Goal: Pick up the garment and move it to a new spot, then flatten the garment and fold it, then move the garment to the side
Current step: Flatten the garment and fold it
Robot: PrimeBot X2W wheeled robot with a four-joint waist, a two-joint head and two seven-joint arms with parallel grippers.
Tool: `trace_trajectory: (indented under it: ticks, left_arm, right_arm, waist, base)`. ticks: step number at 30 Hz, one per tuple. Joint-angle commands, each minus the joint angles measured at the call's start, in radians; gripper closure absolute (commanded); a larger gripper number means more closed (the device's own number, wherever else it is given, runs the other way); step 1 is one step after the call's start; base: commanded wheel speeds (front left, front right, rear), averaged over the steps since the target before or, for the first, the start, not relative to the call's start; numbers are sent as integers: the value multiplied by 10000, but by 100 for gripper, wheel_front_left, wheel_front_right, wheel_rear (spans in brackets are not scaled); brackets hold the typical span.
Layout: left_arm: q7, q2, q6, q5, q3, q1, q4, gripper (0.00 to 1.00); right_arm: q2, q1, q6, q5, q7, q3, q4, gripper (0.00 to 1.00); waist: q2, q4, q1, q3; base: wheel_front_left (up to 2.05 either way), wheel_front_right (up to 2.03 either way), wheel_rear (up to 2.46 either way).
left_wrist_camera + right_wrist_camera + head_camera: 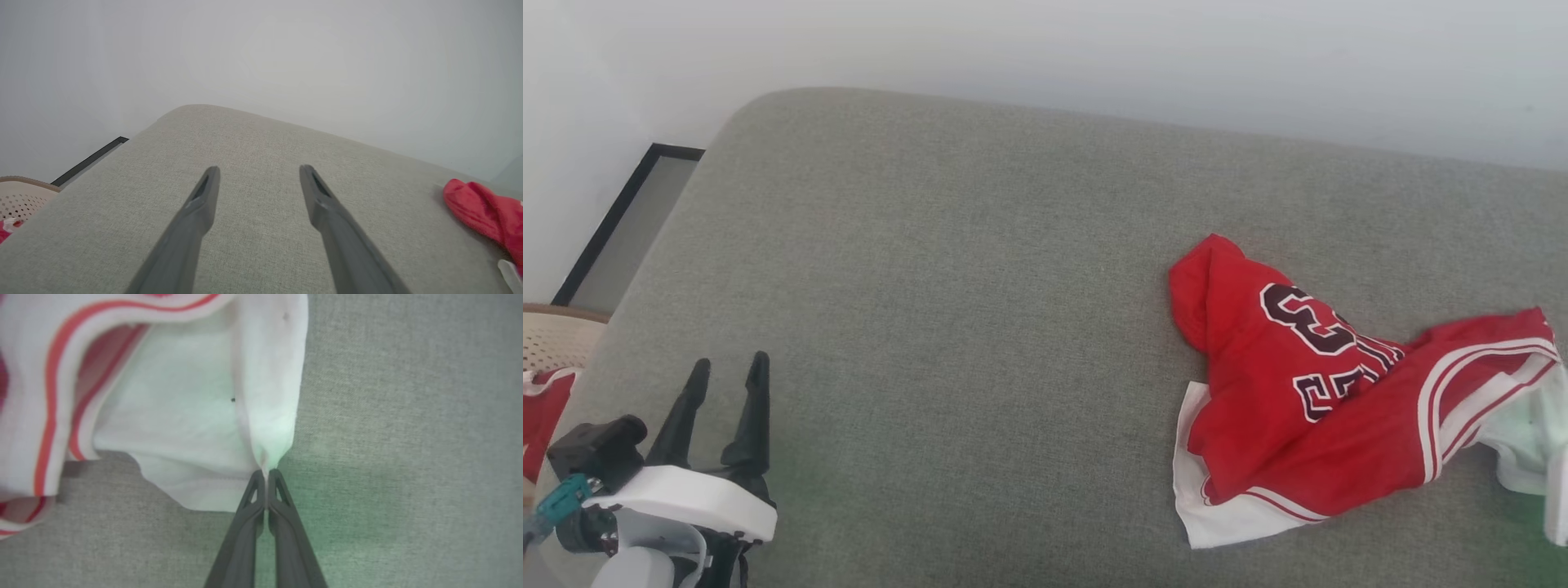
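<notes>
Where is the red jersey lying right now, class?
In the head view the garment lies crumpled on the right side of the grey cushion, its white edge pinched by the right gripper.

A crumpled red-and-white jersey [1258, 392] lies at the right of the frame on a grey woven cushion [947, 327], whose rounded corner shows at upper left.

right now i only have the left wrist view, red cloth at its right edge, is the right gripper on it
observer: yes, the right gripper is shut on a white edge of the garment
operator: is it spread flat
observer: no, it lies crumpled on the grey cushion, folds piled up
operator: which side is up
observer: black white-outlined lettering faces up, partly hidden in the folds
</notes>
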Motion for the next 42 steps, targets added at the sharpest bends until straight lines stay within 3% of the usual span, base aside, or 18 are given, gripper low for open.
trace_trajectory:
  ticks: [1,2,3,13,17,23,30,35,42]
  left_arm:
    - [-15,53,-24,-19,-53,-93,25,0]
    - [12,86,-24,-49,-70,-124,30,0]
    - [44,118,-25,-79,-90,-157,27,0]
    - [684,503,-33,-388,-432,-406,-274,0]
    - [1267,668,-36,-597,-694,-613,-547,0]
    - [2382,1058,-38,-996,-1211,-1068,-1105,0]
    - [3754,1588,-37,-1502,-1968,-1746,-1748,0]
    - [4613,1928,-38,-1816,-2654,-2244,-1937,0]
    - [5586,2277,-32,-2114,-3803,-3117,-1970,0]
  right_arm:
    - [92,-180,-2,85,-138,-39,95,84]
    - [152,-259,-2,65,-185,-35,173,56]
    - [191,-307,-2,25,-185,16,237,1]
    - [182,-972,-2,125,366,536,-362,0]
    - [365,-1041,-2,68,-92,428,-1100,0]
    - [1074,-1002,-1,-271,-1840,195,-1996,0]
    - [2032,-1108,-2,-1219,-4891,190,-2523,0]
    - [2715,-1255,-1,-1952,-6485,-50,-2378,0]
    - [3455,-1598,-1,-2754,-7867,-450,-1860,0]
  waist:
    - [0,-31,0,-12]
    - [0,-59,0,-21]
    - [0,-86,0,-29]
    - [0,-591,0,-178]
    - [0,-862,0,-218]
    - [0,-1394,0,-210]
    - [0,-2180,0,-142]
    - [0,-2850,0,-95]
    - [0,-3848,0,120]
  base:
    - [0,0,0]
    - [0,0,0]
    - [0,0,0]
    - [0,0,0]
    - [0,0,0]
    - [0,0,0]
    - [0,0,0]
    - [0,0,0]
    - [0,0,0]
